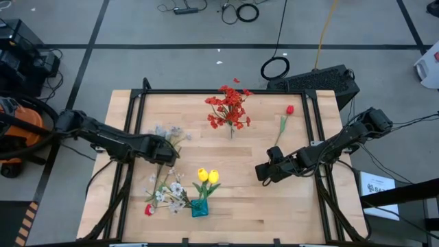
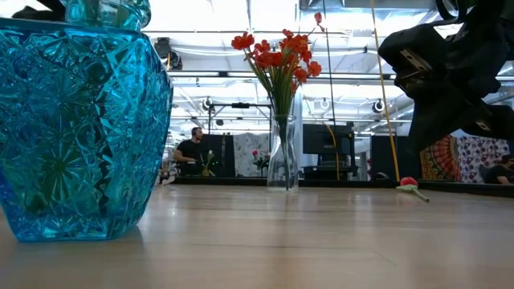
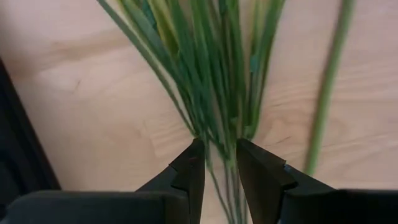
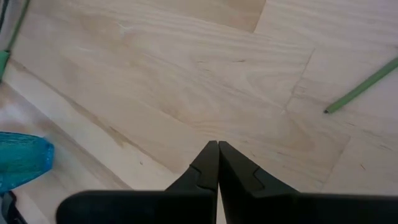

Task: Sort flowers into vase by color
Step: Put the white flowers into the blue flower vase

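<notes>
My left gripper [image 1: 167,151] is low over the table's left half, part open around the green stems of a pale white-lavender spray [image 1: 169,132] whose blooms lie toward the far edge. My right gripper [image 1: 261,171] hovers shut right of centre and holds nothing. A blue glass vase [image 1: 199,208] at the near edge holds two yellow tulip buds [image 1: 208,176]. A clear vase [image 2: 282,156] at far centre holds the red clustered spray [image 1: 230,108]. A single red bud [image 1: 289,110] lies on the table's right side. Another pale spray [image 1: 171,193] and a red bud [image 1: 148,209] lie left of the blue vase. My left gripper has the pale spray's bundle of thin stems [image 3: 219,167] between its two fingers [image 3: 191,169], just behind where the stems fan out. The fingers come from above, pointing down at the table. Whether the spray is lifted or lies on the wood does not show.
A black frame [image 1: 137,116] runs along the table's left, far and right sides. Bare wood [image 1: 233,165] lies between the two grippers. The single red bud's stem end [image 4: 360,88] lies ahead of my right gripper. A person sits in the room far behind the table.
</notes>
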